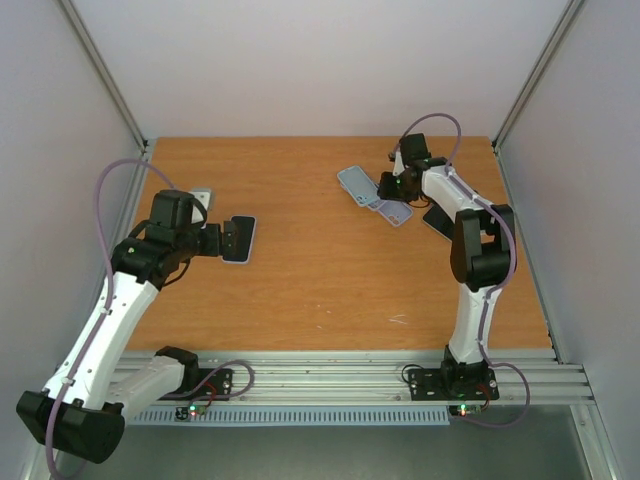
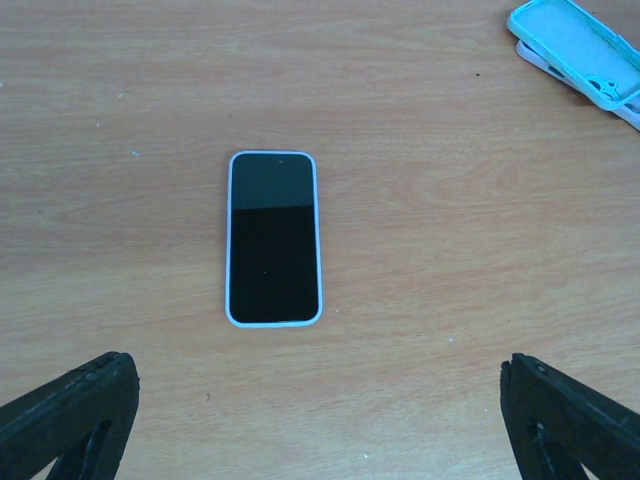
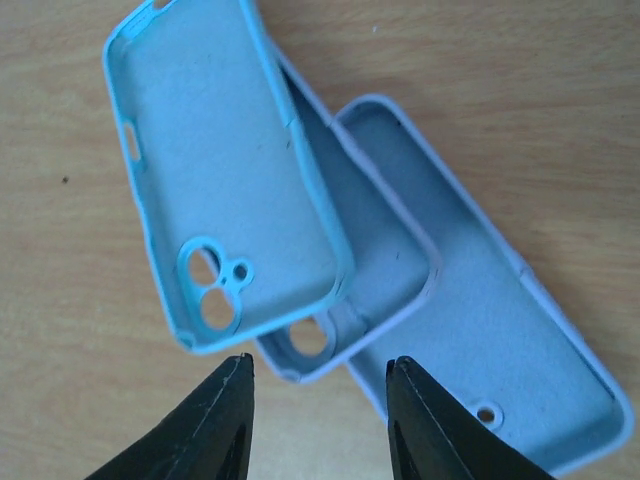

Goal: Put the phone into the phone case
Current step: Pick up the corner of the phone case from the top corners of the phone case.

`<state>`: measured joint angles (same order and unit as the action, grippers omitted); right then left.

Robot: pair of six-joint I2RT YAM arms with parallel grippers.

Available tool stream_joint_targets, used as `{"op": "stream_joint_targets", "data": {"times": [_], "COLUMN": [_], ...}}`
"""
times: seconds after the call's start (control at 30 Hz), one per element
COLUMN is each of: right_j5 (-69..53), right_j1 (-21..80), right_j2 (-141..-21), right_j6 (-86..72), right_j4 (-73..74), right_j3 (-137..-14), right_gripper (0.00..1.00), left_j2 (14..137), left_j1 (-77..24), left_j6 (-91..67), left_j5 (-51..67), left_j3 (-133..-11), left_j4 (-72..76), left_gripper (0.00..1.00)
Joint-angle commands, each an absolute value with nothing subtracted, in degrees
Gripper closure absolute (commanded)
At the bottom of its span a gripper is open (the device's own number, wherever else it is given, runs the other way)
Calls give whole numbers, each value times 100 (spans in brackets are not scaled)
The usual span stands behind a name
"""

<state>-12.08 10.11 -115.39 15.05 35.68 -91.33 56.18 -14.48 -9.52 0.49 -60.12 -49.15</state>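
As the left claw (image 2: 318, 365) hangs over the table (image 2: 470, 260) w/ its jaws spread wide, it holds nothing. Its two black wedge-shaped fingers (image 2: 70, 415) show at the low corners of the wrist view. Just ahead of this claw, centred btw. the fingers but apart from both, lies the phone (image 2: 275, 240), flat, screen up, long axis pointing away from the claw. It is a slim rectangle w/ rounded corners: glossy black glass, the upper part a bit more grey from reflection, a small dark pill near the far end, and a thin pale lilac rim all around. Table top is orange-brown, wood-grain pattern, smooth, matte.

Far ahead and to the right of the left claw are the cases. The right claw (image 3: 320, 368) is directly above them, jaws approx. half apart; no grip on anything is visible. Ahead of it a turquoise case (image 3: 225, 170) lies open side up, tilted, resting on a lilac case (image 3: 375, 250); the near ends of both are by the fingertips. To the claw's right a second lilac case (image 3: 500, 340) touches the first and seems partly under it. All three look soft and matte, w/ grey-blue inside. The turquoise one has 2 round camera holes plus a small one, and a slot in the side wall.
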Motion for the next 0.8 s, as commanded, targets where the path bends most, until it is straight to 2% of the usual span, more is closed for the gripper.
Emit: {"op": "stream_joint_targets", "data": {"times": [0.0, 0.53, 0.77], "right_j5": [-1476, -1738, -1747], "right_j1": [901, 835, 835], "right_j2": [-11983, -13018, -13053], "right_j6": [1477, 1467, 1507], "right_j4": [3622, 3920, 3963], "right_j3": [-9678, -10594, -10594], "right_gripper": [66, 76, 91], "left_j2": [5530, 5559, 5546], "left_j1": [-1449, -1449, -1448], "left_j6": [-843, -817, -817], "left_j5": [162, 302, 412], "left_j3": [-5942, -5915, -5897], "left_j4": [-4604, -4606, -4601], "left_gripper": [1, 1, 1]}}
